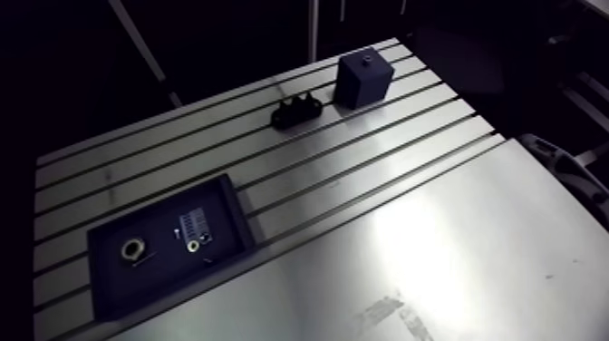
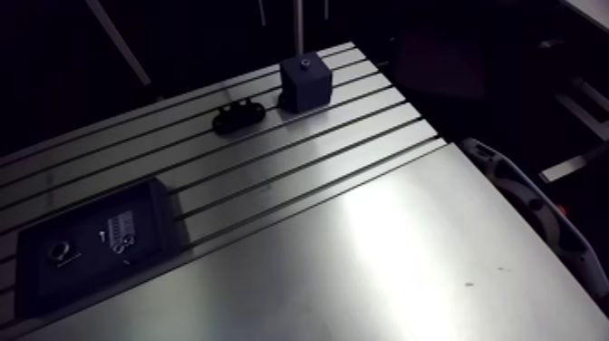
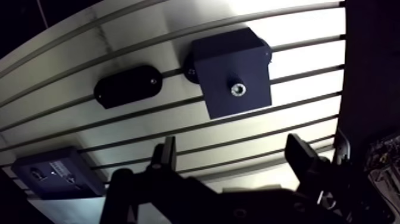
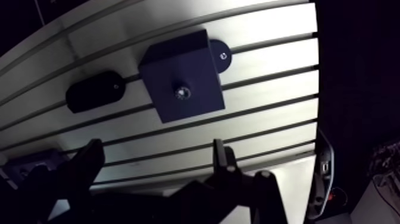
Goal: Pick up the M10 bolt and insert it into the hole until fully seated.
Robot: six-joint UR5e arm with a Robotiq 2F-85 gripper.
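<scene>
Gripper [image 3: 232,149] spread wide, empty, hovering over the dark block [image 3: 229,59]. Metal glints in its hole [image 3: 238,89], maybe the M10 bolt already seated, hard to tell. Otherwise, fetch from the tray [image 1: 113,286], then descend plumb.

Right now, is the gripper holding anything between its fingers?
No, the gripper has its fingers standing apart with only the table showing between them, and the dark block sits ahead of it.
</scene>
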